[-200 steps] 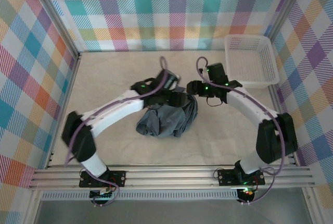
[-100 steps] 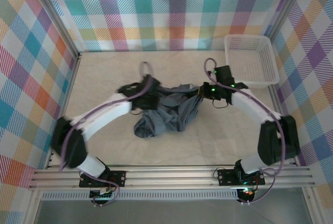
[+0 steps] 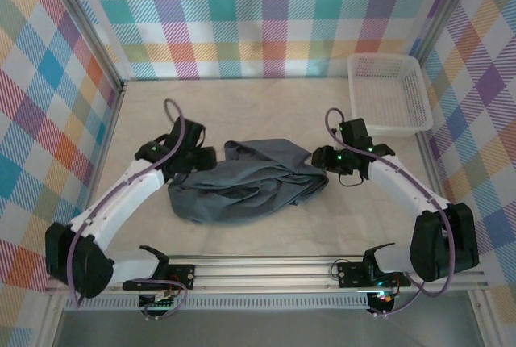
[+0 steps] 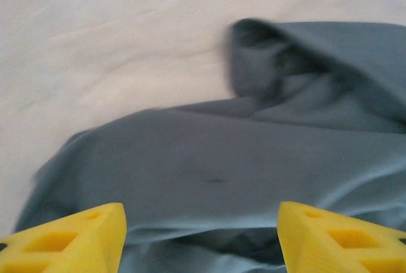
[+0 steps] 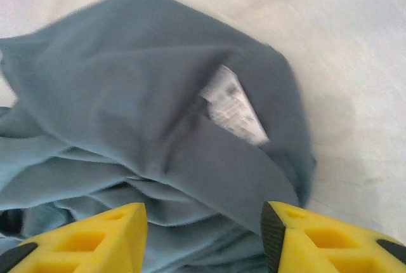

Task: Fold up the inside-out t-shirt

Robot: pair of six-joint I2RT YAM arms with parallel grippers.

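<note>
Item 1. Left arm [image 3: 133,194]: white and black, reaching from the near left corner in over the surface [image 3: 266,105], a pale beige sheet.

Item 2. Left claw [image 3: 206,158]: sat just at the left edge of the t-shirt. In the left wrist view the left claw [image 4: 203,241] stood released, its yellow fingers [image 4: 70,235] spread wide apart. Grey cloth lay below and between them, and nothing was pinched.

Item 3. T-shirt [image 3: 242,186]: plain dark slate-grey, with no print. It lay rumpled and partly spread on the middle of the surface, between the two claws, with a fold raised along its far edge. In the left wrist view the t-shirt [image 4: 216,165] lay flat ahead of the fingers, with a hollow fold beyond it.

Item 4. Label [image 5: 231,105]: a small white sewn-in tag, exposed on the cloth near a seam in the right wrist view. It bore dark printing too blurred to read, and no brand could be made out.

Item 5. Right claw [image 3: 319,158]: sat at the right end of the t-shirt. In the right wrist view the right claw [image 5: 203,238] was likewise released, fingers [image 5: 317,241] apart over bunched folds of the t-shirt [image 5: 114,95], gripping none of it.

Item 6. Right arm [image 3: 403,186]: ran from the near right corner.

Item 7. Basket [image 3: 387,93]: white mesh, rectangular, upright at the far right corner of the surface, apart from the t-shirt.

Item 8. Walls [image 3: 266,16]: multicoloured plaid cloth on three sides.
</note>
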